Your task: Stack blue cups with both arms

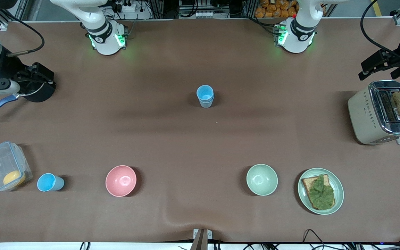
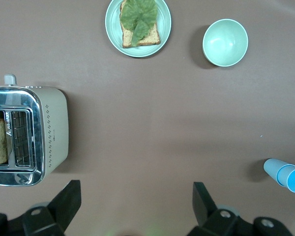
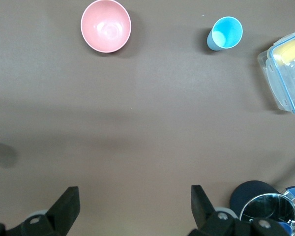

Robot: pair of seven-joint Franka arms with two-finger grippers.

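Two nested blue cups (image 1: 205, 96) standing mid-table amid wide bare mat, third blue cup (image 1: 49, 182) sitting near the front edge between clear container (image 1: 3, 166) and pink bowl (image 1: 121, 180), left gripper (image 2: 135, 206) hanging unclenched near toaster (image 2: 27, 135), right gripper (image 3: 132, 206) hanging unclenched beside black pot (image 3: 265, 209), both gripping nothing.

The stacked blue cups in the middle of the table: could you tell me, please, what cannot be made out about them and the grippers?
- Stacked blue cups: the front view does not show how many are nested.
- Right wrist view: the edge shows only a sliver.
- Left gripper, right gripper: fingers open, tips in view.
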